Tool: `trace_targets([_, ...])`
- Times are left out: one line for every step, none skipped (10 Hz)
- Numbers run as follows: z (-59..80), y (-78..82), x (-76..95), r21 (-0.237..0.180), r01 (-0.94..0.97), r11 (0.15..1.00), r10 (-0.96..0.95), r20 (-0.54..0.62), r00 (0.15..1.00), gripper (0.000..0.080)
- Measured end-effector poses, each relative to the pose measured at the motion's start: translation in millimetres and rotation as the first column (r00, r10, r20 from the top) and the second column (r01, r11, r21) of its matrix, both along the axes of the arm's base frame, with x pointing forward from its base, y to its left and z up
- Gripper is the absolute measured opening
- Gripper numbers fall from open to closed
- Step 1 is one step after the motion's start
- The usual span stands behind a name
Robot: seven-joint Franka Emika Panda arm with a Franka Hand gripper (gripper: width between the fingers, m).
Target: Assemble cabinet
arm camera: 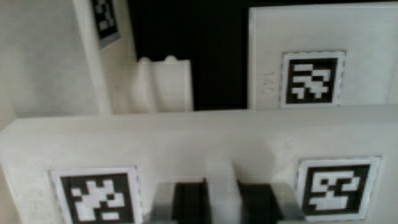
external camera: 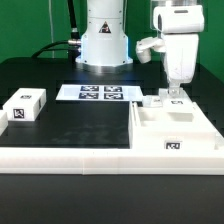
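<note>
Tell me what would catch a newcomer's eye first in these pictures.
The hand hanging low over the cabinet, the big tagged white box at the exterior view's right, stands out first. Then come the marker board in the middle, before the robot's base, and a small tagged white block at the exterior view's left.

Fingers [arm camera: 191, 205] partly off-frame, wrist cam

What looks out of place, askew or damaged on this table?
Nothing stands out. The cabinet sits flat on the table, the small white block lies apart from it, and the marker board lies flat. No spill or breakage shows.
</note>
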State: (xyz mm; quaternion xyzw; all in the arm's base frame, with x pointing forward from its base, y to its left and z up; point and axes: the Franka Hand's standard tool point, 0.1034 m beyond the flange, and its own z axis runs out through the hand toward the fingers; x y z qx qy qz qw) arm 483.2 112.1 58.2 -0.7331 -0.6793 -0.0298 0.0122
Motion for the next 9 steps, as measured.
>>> trace_targets([0.9,0.5,4.5,-0.006,-0.017,1.0,0.017,-0.003,1.0,0.0069])
trace_targets([0.7,0.2,4.3,-0.005,-0.011,1.0,0.011,-0.002,1.0,0.0069])
trace_targets([0.8,0.2,4.3,-0.005,-0.011,1.0,0.011,-0.002,1.0,0.0069])
trace_targets([0.8,0.2,4.3,-0.005,-0.011,1.0,0.011,-0.002,1.0,0.0069])
trace_targets([0.8,0.2,4.3,-0.005,-0.011,1.0,0.011,-0.002,1.0,0.0069])
trace_targets([0.2,-0.1,6.9,-0.004,-0.012,1.0,0.012,-0.002,1.0,0.0069])
trace_targets([1.0,-0.7,16.2,0.0,-0.008,1.0,0.008,0.007,1.0,0.0069])
trace_targets([1.4,-1.1,23.8,0.004,-0.003,1.0,0.003,0.014,1.0,0.0069])
trace_targets([1.5,-1.8,29.0,0.006,0.0,1.0,0.0,0.019,1.0,0.0069])
